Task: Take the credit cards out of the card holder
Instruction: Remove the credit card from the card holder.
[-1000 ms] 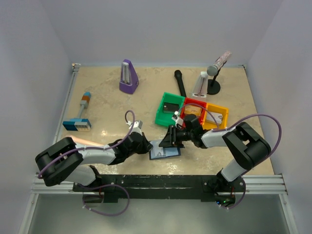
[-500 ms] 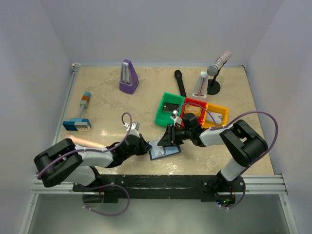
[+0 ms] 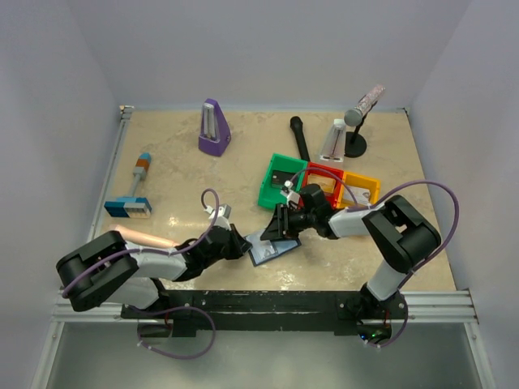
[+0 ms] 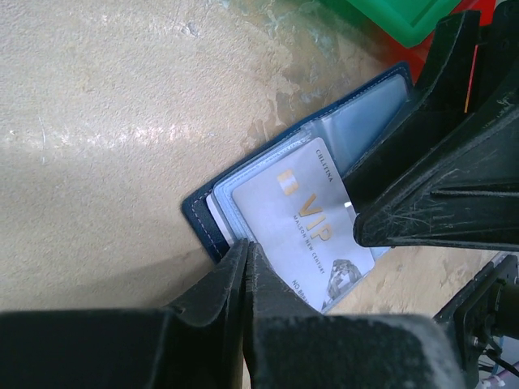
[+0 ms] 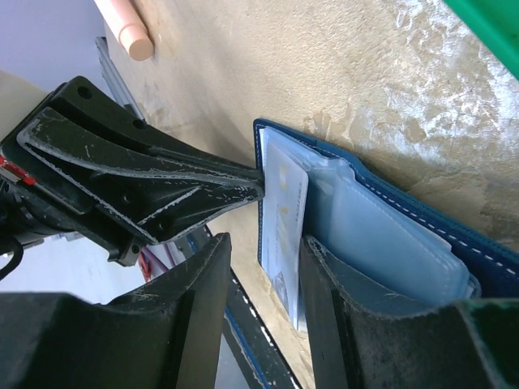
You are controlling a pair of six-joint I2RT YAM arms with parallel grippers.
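The card holder (image 4: 203, 224) lies open and flat on the table (image 4: 97, 97), near its front edge, between the two grippers. It is navy with pale stitching, and inside it has glossy, blue-grey see-through sleeves. A thin pale card (image 4: 304, 223) with a gold chip and gold "VIP" lettering sticks out slantwise from the sleeves.

The left gripper (image 4: 246, 247) is clenched tight, with its tips at that card's lower edge. Whether they actually pinch it cannot be told.

The right gripper (image 5: 263, 243) stands partly spread, its scuffed black wedge-shaped fingers (image 5: 186, 316) set on either side of the card's raised edge, and it grips nothing visible.

The table is beige and mottled like stone. A green bin (image 4: 397, 16) sits just beyond.
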